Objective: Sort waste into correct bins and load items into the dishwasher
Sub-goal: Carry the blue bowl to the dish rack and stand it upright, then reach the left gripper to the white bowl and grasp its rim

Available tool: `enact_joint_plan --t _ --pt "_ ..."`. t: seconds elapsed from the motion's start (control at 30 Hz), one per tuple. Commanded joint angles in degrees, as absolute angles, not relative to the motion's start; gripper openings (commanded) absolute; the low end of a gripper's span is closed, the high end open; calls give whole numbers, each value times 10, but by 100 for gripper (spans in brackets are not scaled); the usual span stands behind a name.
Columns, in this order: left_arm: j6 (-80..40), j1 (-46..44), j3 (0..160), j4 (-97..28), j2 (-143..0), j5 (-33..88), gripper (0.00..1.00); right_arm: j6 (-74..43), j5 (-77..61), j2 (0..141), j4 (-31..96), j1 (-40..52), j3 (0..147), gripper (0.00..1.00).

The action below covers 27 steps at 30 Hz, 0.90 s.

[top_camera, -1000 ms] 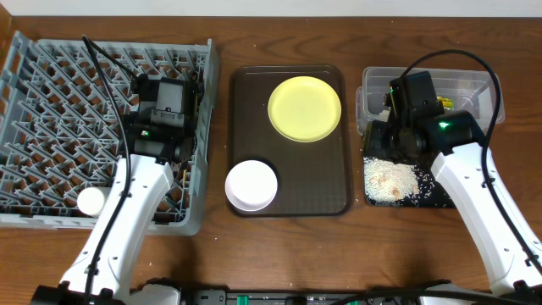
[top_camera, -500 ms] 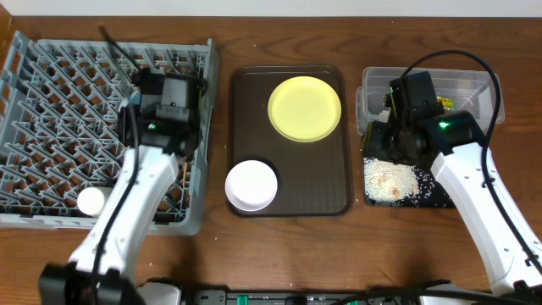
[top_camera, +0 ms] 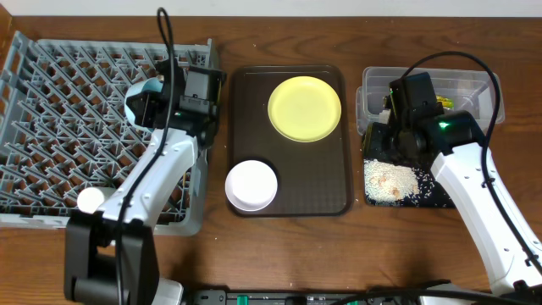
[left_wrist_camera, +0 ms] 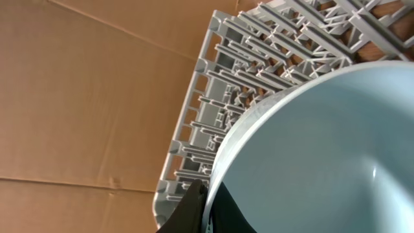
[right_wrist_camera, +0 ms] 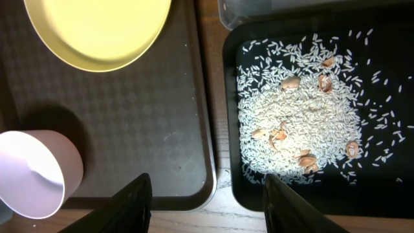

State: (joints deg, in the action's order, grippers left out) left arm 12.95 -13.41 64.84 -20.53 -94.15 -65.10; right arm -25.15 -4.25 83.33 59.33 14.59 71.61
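Note:
My left gripper (left_wrist_camera: pixel 208 206) is shut on the rim of the light-blue bowl (left_wrist_camera: pixel 317 149), one finger on each side of the wall. Overhead, this bowl (top_camera: pixel 142 100) hangs tilted over the far right part of the grey dishwasher rack (top_camera: pixel 59 102), held by the left gripper (top_camera: pixel 159 103). My right gripper (right_wrist_camera: pixel 210 207) stands open and empty above the gap between the brown tray (right_wrist_camera: pixel 149 116) and the black bin (right_wrist_camera: pixel 388 188), which holds rice crumbs (right_wrist_camera: pixel 297 110). The yellow plate (top_camera: pixel 305 108) and white bowl (top_camera: pixel 251 185) lie on the brown tray. Chopsticks are out of view.
The clear tub (top_camera: pixel 461 85) stands behind the black bin (top_camera: pixel 440 202), with a green-yellow scrap (top_camera: pixel 446 103) showing beside the right arm. A small white round object (top_camera: pixel 91 200) lies in the rack's near part. Cables arc over both arms.
The left arm has swung toward the rack's far right corner and turned its wrist, so the light-blue bowl now shows from above. The right arm has not moved.

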Motion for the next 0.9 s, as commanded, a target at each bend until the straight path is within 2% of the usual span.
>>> enact_joint_plan --t 0.0,0.87 --pt "164 -135 651 -198 -964 -714 7 -246 -41 824 595 143 715 53" --pt "151 -222 646 -200 -1030 -757 8 -246 -41 824 596 143 715 53"
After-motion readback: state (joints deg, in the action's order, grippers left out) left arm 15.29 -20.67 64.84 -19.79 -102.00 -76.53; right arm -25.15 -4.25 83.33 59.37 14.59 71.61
